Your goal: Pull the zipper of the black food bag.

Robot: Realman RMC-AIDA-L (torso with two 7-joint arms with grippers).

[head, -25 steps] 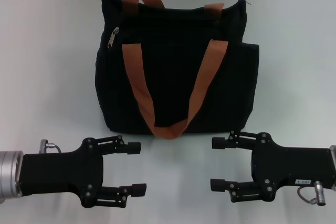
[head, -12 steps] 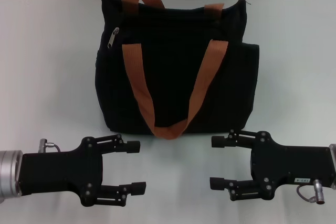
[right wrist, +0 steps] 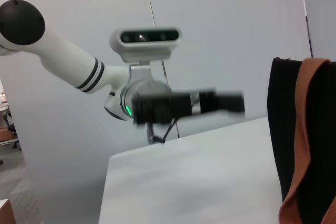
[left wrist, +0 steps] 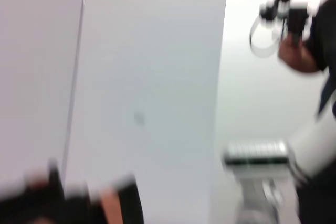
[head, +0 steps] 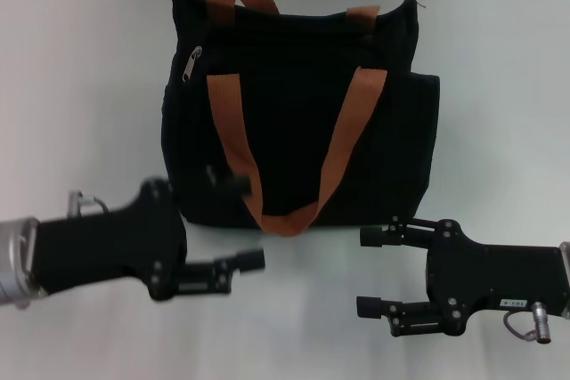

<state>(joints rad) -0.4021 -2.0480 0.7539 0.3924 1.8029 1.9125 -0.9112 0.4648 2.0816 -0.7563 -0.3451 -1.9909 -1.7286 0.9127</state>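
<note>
Since the frame half a second back, the left tool (head: 242, 222) is lifting and swinging toward the black food bag (head: 298, 109), its upper finger now crossing the bag's lower front corner, while the right tool (head: 378, 270) is resting where it was.

From the head view, the bag is standing upright at the middle of the white surface (head: 80, 86), its orange-brown handles (head: 298, 153) drooping down the front face. The zipper (head: 191, 64) is hanging at the top corner on the robot's left side, well apart from both tools. Both tools are showing their fingers spread wide, gripping nothing. The bag is looking like soft, light fabric that would likely buckle or slide under a pull, so the best hold seems to be the small dangling tab, with the other tool probably bracing the bag. The tab is tiny and partly lost against the black cloth.

In the left wrist view, motion is smearing everything; only a dark and orange patch of the bag (left wrist: 113, 203) is showing, cut off at the edge.

In the right wrist view, the left tool (right wrist: 231, 102) is appearing blurred, with the bag's edge (right wrist: 286, 129) cropped and no zipper showing.
</note>
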